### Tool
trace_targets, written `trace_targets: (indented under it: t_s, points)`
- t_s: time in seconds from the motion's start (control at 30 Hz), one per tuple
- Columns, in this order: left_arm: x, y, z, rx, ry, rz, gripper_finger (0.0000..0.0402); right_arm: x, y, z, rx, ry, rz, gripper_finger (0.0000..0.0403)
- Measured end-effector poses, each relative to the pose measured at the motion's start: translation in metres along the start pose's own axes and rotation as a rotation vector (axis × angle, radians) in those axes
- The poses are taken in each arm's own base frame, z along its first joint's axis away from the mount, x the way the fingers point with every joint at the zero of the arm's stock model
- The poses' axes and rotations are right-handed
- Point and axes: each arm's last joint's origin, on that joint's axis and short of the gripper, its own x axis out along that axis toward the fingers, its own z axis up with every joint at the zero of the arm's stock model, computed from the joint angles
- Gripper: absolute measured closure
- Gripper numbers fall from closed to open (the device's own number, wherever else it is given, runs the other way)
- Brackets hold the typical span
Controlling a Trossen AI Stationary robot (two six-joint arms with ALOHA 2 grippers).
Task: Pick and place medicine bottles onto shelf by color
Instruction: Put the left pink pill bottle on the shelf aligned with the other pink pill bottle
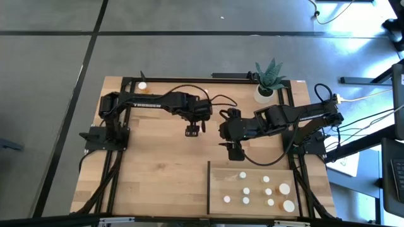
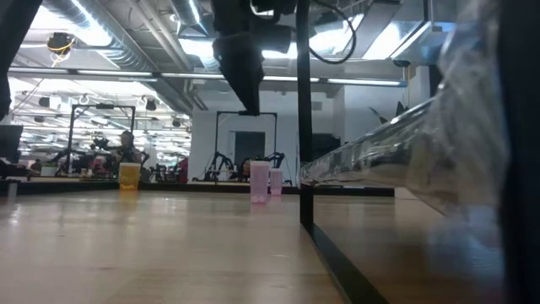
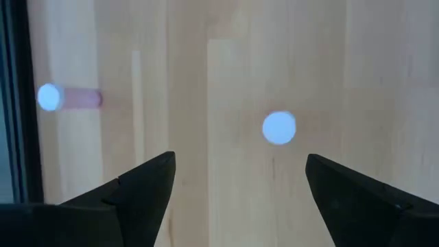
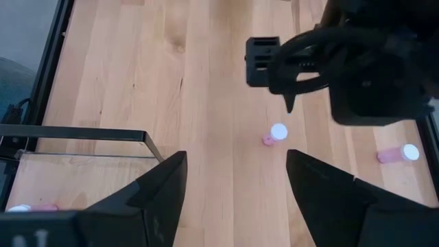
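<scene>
Two pink bottles are left out on the table, and that's where trouble could start. One is seen cap-on from the left wrist view, roughly centred between the spread fingers of the left gripper (image 1: 192,132), which hangs above it with nothing held. If the descent is off-centre, the bottle could be clipped by a fingertip and tipped, since it looks small, light and narrow-based. The other one (image 3: 68,98) is standing upright near the table edge, so it can probably be tipped and rolled off with a nudge; a round body on smooth wood won't be stopped by much.

The right gripper (image 1: 234,149) is parked nearby, jaws partly apart and empty, near enough to the left arm that a bump can't be ruled out.

The shelf (image 1: 218,180) is a flat pale-wood panel with a thin dark upright edge, already loaded with white-capped bottles (image 1: 266,190); those could be knocked during placing. An orange bottle (image 1: 142,86) is also seen at the far corner. Caps look smooth and plastic, the tabletop matte and planked.
</scene>
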Motion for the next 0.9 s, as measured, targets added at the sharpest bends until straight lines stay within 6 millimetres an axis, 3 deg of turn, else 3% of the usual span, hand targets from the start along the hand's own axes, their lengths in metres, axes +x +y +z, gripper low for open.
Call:
trace_targets:
  t_s: [0.53, 0.9]
  points:
    - [-0.039, 0.048, -0.035, -0.172, 0.071, 0.033, 0.0081, 0.0, 0.0, 0.001, 0.003, -0.013, 0.002, 0.0151]
    - [-0.089, 0.071, -0.07, -0.282, 0.045, 0.074, 0.0081, 0.0, 0.0, 0.005, 0.041, -0.049, 0.007, 0.0151]
